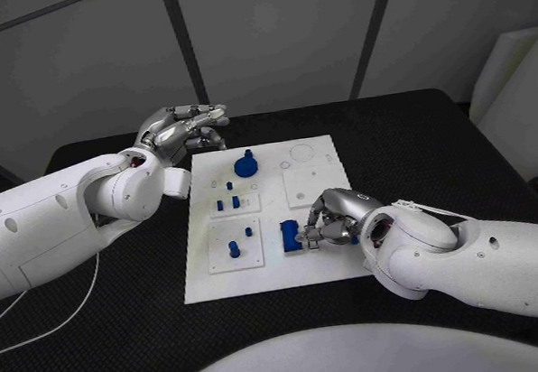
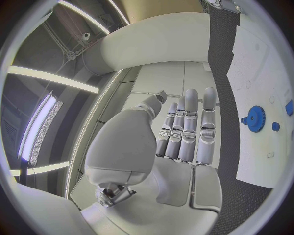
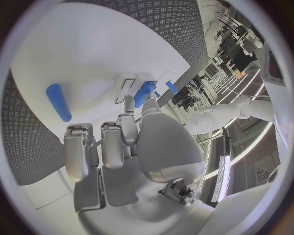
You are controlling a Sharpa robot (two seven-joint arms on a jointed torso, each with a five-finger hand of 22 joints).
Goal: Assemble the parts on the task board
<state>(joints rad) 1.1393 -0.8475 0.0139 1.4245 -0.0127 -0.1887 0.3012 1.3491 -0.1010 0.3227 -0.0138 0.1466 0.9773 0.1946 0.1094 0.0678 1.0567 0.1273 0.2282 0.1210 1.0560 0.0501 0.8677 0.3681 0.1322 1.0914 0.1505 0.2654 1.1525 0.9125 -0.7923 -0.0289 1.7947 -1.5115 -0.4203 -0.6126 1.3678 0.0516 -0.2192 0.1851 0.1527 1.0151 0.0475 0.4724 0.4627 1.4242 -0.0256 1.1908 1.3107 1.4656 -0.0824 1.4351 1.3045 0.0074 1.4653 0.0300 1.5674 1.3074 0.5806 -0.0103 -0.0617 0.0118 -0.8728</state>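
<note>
Two robot hands flank the task board: the left robot hand at 11 o'clock, fingers straight together, holding nothing; the right robot hand at 4 o'clock is near a blue part on the board.

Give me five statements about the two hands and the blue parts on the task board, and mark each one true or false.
1. The right hand is over the near right part of the task board, at a blue part. True.
2. The left hand holds the blue gear. False: the gear sits on the board, apart from that hand, which is off the board's far left corner with nothing seen in it.
3. The gear is on the far half of the board. True.
4. The task board is black. False: it is white, on a black table.
5. All blue parts are stacked in one pile. False: they are spread over several spots on the board.
</note>
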